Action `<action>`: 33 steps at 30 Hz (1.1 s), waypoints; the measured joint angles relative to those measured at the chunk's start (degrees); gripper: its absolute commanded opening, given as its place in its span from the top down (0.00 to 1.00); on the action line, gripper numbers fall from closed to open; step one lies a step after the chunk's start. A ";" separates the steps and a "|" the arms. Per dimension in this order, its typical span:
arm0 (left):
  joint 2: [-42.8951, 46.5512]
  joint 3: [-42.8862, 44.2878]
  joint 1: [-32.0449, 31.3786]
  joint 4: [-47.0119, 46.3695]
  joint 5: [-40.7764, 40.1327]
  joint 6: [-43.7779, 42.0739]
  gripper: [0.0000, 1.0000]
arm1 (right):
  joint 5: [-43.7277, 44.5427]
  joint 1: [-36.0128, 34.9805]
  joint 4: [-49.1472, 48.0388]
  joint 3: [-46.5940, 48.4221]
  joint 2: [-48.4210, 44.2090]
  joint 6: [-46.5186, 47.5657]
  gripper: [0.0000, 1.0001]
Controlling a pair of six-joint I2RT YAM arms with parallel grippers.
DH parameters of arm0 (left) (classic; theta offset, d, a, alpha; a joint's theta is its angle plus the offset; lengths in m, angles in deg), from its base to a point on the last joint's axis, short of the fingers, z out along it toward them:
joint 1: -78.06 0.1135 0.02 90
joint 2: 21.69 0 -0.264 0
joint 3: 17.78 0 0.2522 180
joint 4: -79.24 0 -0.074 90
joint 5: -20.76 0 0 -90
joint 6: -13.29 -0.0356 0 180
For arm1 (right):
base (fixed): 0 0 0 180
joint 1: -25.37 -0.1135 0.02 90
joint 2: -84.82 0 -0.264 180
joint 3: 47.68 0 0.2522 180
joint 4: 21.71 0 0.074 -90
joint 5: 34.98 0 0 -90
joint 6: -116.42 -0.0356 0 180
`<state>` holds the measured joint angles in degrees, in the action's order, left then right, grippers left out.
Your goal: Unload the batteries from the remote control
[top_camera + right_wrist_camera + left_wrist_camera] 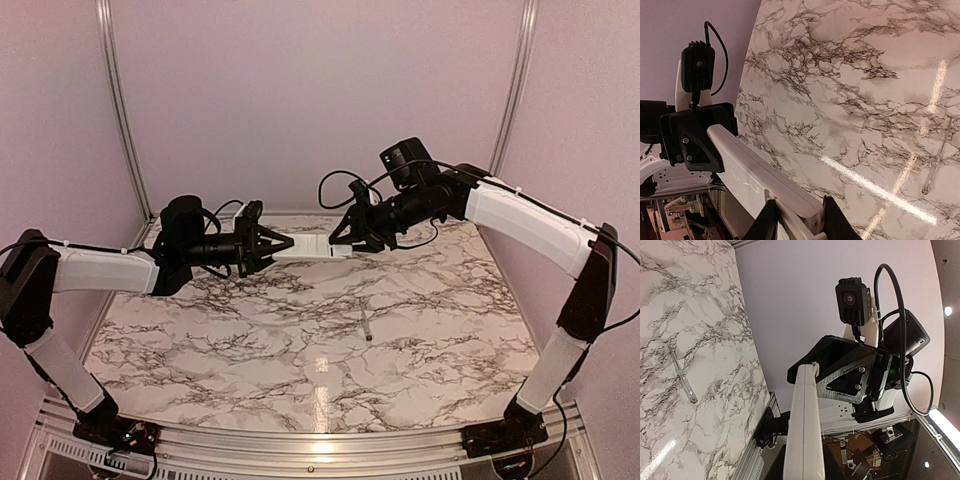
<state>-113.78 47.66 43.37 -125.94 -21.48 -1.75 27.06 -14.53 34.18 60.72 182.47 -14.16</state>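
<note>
The white remote control (310,247) hangs in mid-air above the back of the table, held level between both grippers. My left gripper (272,247) is shut on its left end. In the left wrist view the remote (802,425) runs up from between my dark fingers (776,465). My right gripper (345,238) is closing on the right end. In the right wrist view its fingers (837,220) are closing around the remote's rounded end (760,175), where a seam shows. No batteries are in view.
A thin clear rod with a dark tip (366,327) lies on the marble table (250,350) right of centre, and shows in both wrist views (682,375) (937,160). Purple walls stand close at the back and sides.
</note>
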 measured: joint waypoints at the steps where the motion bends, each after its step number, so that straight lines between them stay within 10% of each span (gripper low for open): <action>1: 0.00 0.00 0.00 0.00 0.02 0.00 1.00 | 0.00 0.00 0.00 0.00 0.00 -0.02 0.73; 33: 0.00 0.00 0.15 -1.14 0.85 0.04 1.00 | -0.11 0.00 1.57 0.92 -0.35 0.11 0.84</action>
<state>-113.78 47.66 43.52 -127.08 -20.62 -1.71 26.95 -14.53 35.76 61.63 182.12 -14.05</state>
